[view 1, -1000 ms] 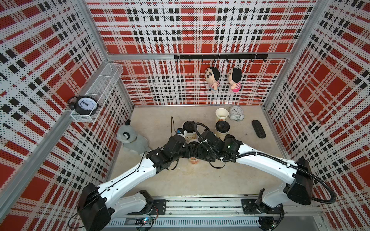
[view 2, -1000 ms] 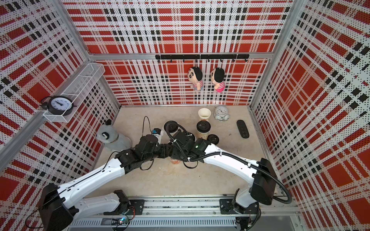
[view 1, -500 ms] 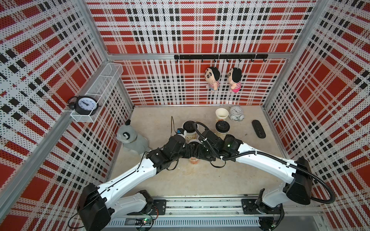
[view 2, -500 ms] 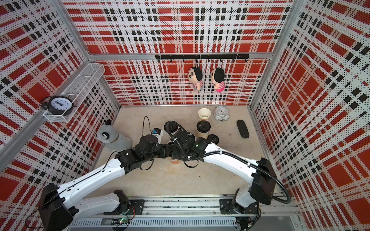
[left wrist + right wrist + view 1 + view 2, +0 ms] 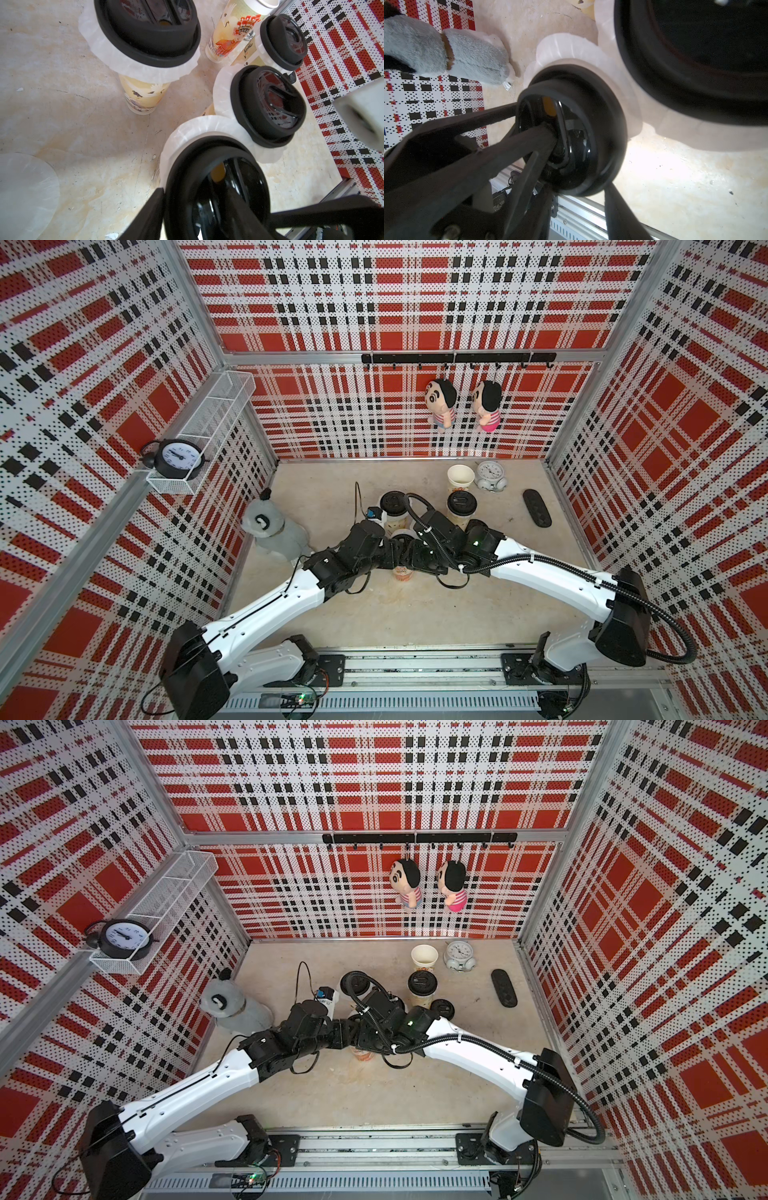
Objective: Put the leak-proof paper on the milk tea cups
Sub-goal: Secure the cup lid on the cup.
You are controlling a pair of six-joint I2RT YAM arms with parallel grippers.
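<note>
Left fingers part open at glossy black round lid over wavy translucent paper; right fingers part open atop it.

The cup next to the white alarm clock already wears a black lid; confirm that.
Not so. The cup next to the white alarm clock wears no lid. Its mouth stands open, as both top views show.

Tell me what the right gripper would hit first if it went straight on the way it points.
The black lid on the cup beneath it. The part-open right gripper aims into the lid's sunken top, and its tips look to be touching it, though blur hides the exact contact.
</note>
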